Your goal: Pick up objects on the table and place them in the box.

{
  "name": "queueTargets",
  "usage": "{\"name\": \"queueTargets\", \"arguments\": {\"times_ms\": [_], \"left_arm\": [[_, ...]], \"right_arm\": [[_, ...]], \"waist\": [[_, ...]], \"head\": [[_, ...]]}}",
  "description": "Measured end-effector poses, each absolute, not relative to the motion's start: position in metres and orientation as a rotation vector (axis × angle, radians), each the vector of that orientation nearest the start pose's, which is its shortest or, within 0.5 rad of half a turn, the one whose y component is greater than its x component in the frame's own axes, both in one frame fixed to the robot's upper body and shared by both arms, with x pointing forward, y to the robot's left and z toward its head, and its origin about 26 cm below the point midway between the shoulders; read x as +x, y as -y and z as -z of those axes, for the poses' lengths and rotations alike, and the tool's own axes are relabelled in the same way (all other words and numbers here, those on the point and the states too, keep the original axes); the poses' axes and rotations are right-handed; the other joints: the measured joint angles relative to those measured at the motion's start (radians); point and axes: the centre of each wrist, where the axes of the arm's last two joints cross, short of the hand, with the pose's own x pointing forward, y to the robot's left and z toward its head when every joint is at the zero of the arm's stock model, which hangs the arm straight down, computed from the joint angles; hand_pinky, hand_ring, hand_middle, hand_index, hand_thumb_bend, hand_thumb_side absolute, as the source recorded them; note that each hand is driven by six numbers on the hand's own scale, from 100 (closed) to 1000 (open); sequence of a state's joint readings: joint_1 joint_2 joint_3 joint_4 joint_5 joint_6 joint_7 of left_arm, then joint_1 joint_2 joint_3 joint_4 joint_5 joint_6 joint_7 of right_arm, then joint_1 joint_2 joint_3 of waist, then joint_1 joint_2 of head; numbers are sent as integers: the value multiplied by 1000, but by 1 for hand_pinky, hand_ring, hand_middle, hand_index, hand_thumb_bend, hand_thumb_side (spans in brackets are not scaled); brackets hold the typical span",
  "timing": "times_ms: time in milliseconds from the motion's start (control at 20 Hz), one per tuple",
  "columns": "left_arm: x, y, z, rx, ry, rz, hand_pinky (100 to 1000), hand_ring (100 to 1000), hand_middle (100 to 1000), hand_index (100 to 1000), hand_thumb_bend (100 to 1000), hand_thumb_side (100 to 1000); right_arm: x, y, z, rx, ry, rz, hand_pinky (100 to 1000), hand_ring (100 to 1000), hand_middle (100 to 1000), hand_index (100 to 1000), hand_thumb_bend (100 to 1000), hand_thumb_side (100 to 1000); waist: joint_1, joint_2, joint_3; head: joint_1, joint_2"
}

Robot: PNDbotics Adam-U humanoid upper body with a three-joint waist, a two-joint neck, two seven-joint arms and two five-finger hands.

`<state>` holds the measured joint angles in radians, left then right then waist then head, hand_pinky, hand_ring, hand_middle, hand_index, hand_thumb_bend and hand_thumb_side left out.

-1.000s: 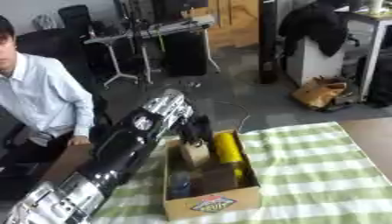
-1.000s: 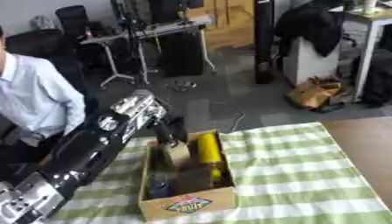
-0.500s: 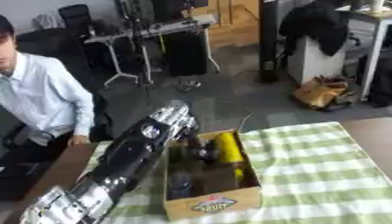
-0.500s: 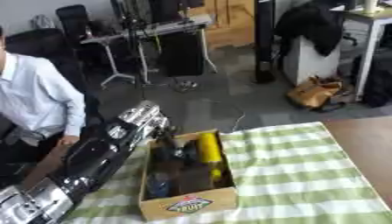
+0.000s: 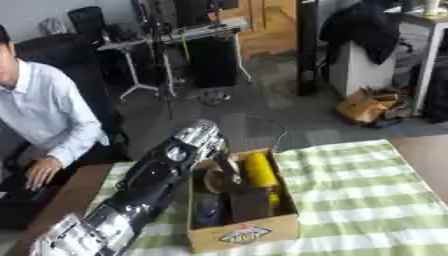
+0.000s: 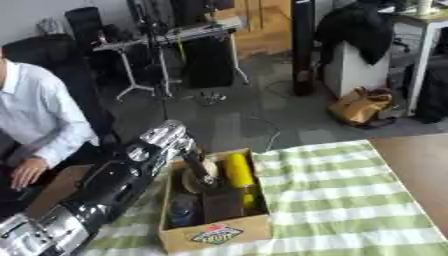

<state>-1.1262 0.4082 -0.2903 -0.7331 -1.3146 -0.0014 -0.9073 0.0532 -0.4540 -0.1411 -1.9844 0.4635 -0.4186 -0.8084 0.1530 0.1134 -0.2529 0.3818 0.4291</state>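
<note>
An open cardboard box (image 5: 246,235) stands on the green-checked cloth. Inside it lie a yellow cylinder (image 5: 260,172), a tan round thing (image 6: 187,181), a dark brown block (image 5: 250,204) and a bluish bottle (image 5: 207,212). My left arm comes up from the lower left and bends over the box's far left corner. My left hand (image 5: 228,169) hangs inside the box, its dark fingers slanting down beside the tan thing and holding nothing. No loose object shows on the cloth. My right hand is out of sight.
The checked cloth (image 5: 359,190) stretches right of the box to a bare brown tabletop (image 5: 429,155). A person in a white shirt (image 5: 44,120) sits at the left edge with a hand on the table. Office furniture stands beyond.
My left wrist has dropped lower over the box's far corner and the hand has sunk deeper between the tan thing and the yellow cylinder. The tan thing has tipped over in the box.
</note>
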Motion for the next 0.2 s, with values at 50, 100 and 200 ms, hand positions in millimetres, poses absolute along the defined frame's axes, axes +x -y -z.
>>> {"name": "queueTargets", "arguments": {"times_ms": [50, 100, 200], "left_arm": [[504, -237, -218, 961, 493, 1750, 805, 885, 922, 1000, 584, 965], [503, -235, -222, 963, 513, 1749, 797, 881, 911, 1000, 563, 984], [500, -228, -233, 970, 580, 1744, 788, 877, 900, 1000, 504, 1000]], "right_arm": [[250, 346, -133, 1442, -3196, -49, 912, 1000, 907, 886, 100, 1000], [250, 346, -133, 1442, -3196, -49, 912, 1000, 907, 885, 100, 1000], [250, 346, -133, 1442, -3196, -49, 913, 1000, 907, 885, 100, 1000]], "waist": [[0, 0, 0], [0, 0, 0], [-1, 0, 3]], "head": [[0, 0], [0, 0], [0, 0]]}}
